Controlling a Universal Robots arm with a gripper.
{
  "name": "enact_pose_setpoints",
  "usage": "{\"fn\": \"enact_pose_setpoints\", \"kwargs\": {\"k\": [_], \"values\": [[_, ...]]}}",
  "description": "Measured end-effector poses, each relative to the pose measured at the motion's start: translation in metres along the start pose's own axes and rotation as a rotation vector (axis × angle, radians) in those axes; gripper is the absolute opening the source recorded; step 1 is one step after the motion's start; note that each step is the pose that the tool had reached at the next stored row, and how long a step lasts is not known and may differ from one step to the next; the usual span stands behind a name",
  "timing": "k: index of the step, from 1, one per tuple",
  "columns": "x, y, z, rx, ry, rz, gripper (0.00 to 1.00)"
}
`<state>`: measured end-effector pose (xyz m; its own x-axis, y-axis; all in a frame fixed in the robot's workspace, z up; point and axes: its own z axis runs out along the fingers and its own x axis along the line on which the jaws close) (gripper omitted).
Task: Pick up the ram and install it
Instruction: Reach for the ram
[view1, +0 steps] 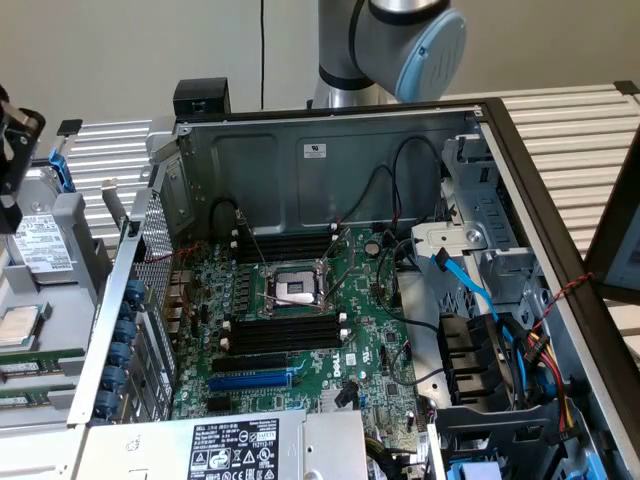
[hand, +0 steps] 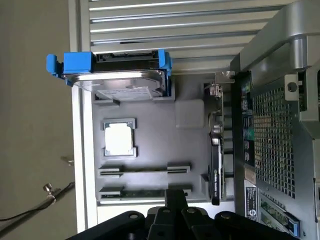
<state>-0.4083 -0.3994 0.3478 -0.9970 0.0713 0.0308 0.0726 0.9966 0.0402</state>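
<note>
The claw (hand: 176, 197) hangs over the grey parts tray (hand: 190, 150), which stands just outside the computer case (hand: 280, 140) on the exterior view's left. Its black fingers are pressed together and pinch nothing. The ram (hand: 142, 192), a narrow green stick, lies in the holder at the tray's end farthest from the hard drive (hand: 125, 85). The CPU (hand: 119, 139) and a neighbouring holder (hand: 145, 171) sit between the two; the exterior view shows another green strip in that neighbouring holder. The ram's long axis runs across the tray, from its outer edge toward the edge that faces the case. The closed fingertips stand almost straight above the stick, over the part nearer the case and not over its middle, so the ram lies below the claw and close to it. How much height separates them cannot be told. Inside the case, the motherboard (view1: 300, 350) has long black memory slots (view1: 285, 330) with white end clips beside the processor socket, well apart from the tray, and no stick stands in them. By this reading the pick has not yet been made.
</note>
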Motion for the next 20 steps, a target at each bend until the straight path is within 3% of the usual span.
{"fn": "enact_pose_setpoints", "kwargs": {"k": [11, 20], "values": [[0.033, -0.0032, 0.0206, 0.0017, 0.0017, 0.000, 0.11], [0.037, -0.0041, 0.0341, 0.0019, 0.0057, 0.002, 0.11]]}}
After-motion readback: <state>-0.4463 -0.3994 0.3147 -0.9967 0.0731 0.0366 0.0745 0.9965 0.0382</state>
